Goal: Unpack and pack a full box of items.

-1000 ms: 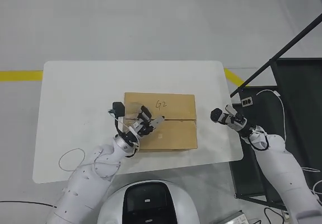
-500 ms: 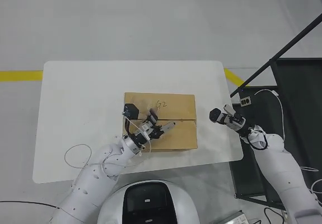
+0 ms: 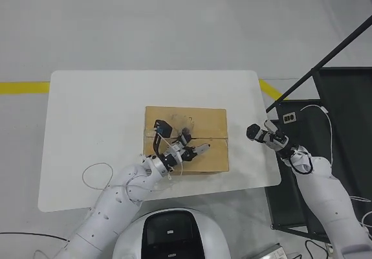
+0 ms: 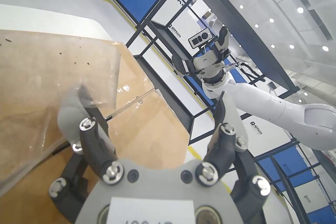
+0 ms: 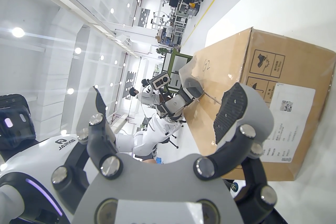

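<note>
A closed cardboard box (image 3: 205, 120) stands on the white table (image 3: 88, 110). My left gripper (image 3: 195, 142) is open over the box's top, near the middle seam. In the left wrist view a strip of clear tape (image 4: 99, 78) curls up off the box (image 4: 39, 57) and lies against one finger (image 4: 71, 109) of the left gripper (image 4: 152, 97). My right gripper (image 3: 253, 133) is open and holds nothing, off the box's right side by the table's edge. The right wrist view shows the right gripper (image 5: 166, 95) with the labelled box (image 5: 275, 64) and the left gripper (image 5: 193, 83) beyond.
A black metal rack (image 3: 341, 97) stands just past the table's right edge, close to my right arm. A thin cable loop (image 3: 95, 175) lies on the table near the front left. Bare table surrounds the box on its left and far sides.
My left gripper has moved right across the box top, from just left of the middle to just right of it. The right gripper has shifted slightly to the right.
</note>
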{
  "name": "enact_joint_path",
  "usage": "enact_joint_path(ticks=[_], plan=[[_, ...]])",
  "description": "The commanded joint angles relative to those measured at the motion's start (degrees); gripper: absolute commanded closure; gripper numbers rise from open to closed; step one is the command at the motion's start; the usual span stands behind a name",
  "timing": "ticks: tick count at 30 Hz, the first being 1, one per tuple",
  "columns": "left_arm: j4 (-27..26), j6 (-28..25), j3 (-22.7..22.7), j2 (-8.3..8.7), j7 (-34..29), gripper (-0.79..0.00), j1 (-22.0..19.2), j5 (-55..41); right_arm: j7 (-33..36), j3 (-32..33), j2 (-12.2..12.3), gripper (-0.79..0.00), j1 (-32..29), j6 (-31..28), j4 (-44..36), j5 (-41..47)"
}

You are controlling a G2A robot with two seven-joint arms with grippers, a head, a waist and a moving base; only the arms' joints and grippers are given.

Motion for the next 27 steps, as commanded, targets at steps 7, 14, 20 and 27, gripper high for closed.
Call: enact_joint_path(ticks=[7,14,20,27], plan=[[-1.74,-6.01,-1.49,0.16,0.70,-0.785,1.30,-4.06,-1.45,2.72,0.11,-0.785,-2.09,-1.45,-0.88,0.37],[-3.26,-11.92,-3.58,0.92,-0.47,-0.785,3.01,-5.39,-1.89,3.79,0.01,-0.785,-2.89,-1.73,-1.24,0.14],[-6.79,-9.61,-5.43,1.50,-4.69,-0.785,3.72,-7.47,-3.26,3.84,-0.15,-0.785,-2.49,-0.80,-1.50,-1.90],[-9.57,2.81,-6.48,2.09,-17.44,-0.785,4.84,-13.42,-3.88,3.83,-0.40,-0.785,-2.38,-0.71,-1.97,-3.12]])
